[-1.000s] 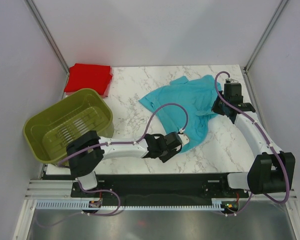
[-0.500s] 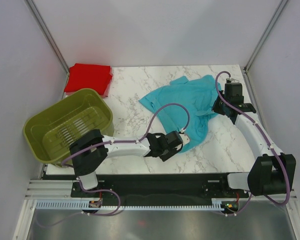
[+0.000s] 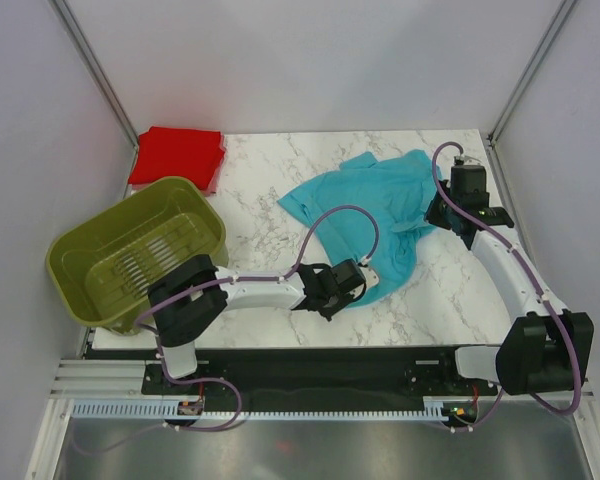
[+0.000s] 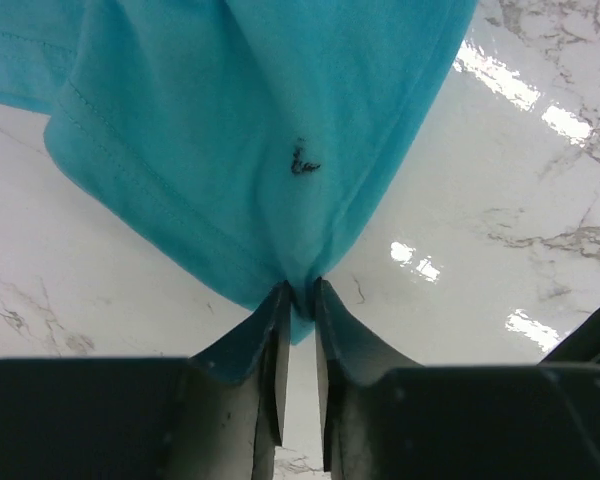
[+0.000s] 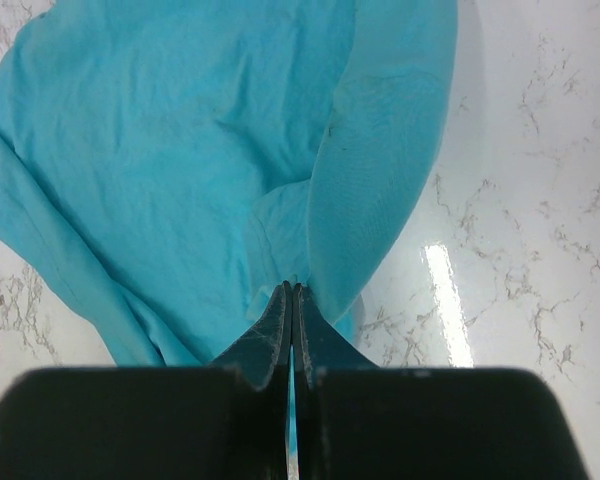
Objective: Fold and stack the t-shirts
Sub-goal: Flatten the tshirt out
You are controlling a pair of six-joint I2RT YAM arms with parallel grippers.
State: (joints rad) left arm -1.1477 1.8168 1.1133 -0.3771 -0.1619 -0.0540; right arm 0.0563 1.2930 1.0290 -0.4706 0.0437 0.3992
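Note:
The turquoise t-shirt [image 3: 370,200] lies crumpled on the marble table, right of centre. My left gripper [image 3: 353,284] sits at its near hem, and in the left wrist view it [image 4: 300,292] is shut on a pinch of that turquoise hem [image 4: 260,150]. At the shirt's right edge, my right gripper [image 3: 436,214] is also shut on the cloth; in the right wrist view its tips [image 5: 293,289] meet on a fold of the shirt [image 5: 180,150]. The red t-shirt [image 3: 178,156] rests as a flat square bundle at the far left corner.
An olive-green slotted basket [image 3: 80,262] stands at the left, overhanging the table's left edge. Grey walls close in the left, right and back. Bare marble [image 3: 270,180] shows between the red bundle and the turquoise shirt.
My left gripper has slid a little toward the shirt's near hem and its jaws have closed on the cloth. The right arm has hardly moved.

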